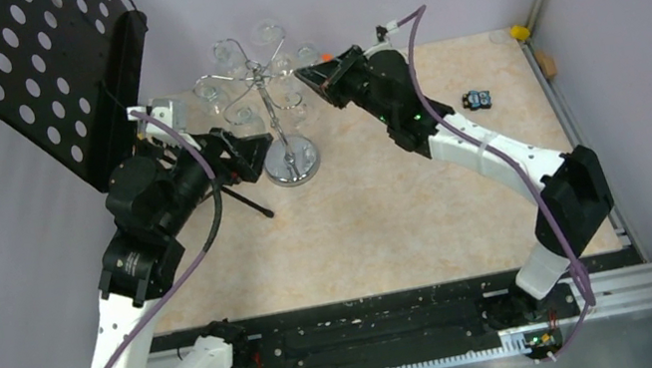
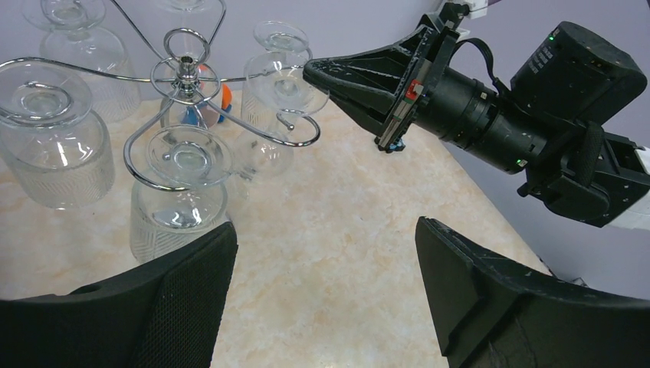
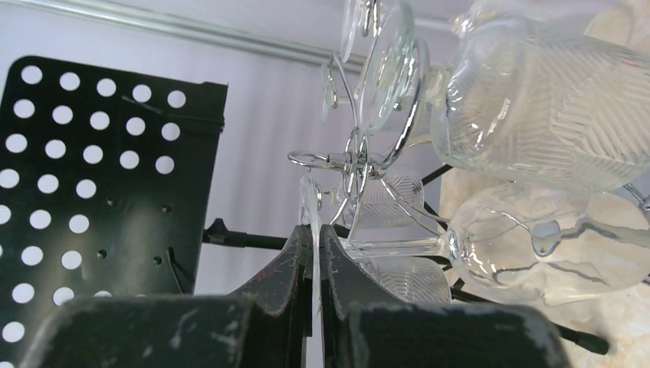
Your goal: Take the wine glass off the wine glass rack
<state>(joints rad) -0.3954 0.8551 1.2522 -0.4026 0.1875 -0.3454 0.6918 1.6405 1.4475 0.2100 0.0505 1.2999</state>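
The chrome wine glass rack stands at the back middle of the table on a shiny disc base, with several clear glasses hanging upside down from its scrolled arms. My right gripper reaches in from the right and is shut on the thin foot of one wine glass; its stem and bowl run off to the right in the right wrist view. The left wrist view shows that gripper's tip at the foot of this glass, which is lifted up off its rack arm. My left gripper is open and empty, just left of the rack base.
A black perforated music stand on a tripod stands at the back left, its leg running beside the rack base. A small black object lies at the right. A yellow item sits in the back right corner.
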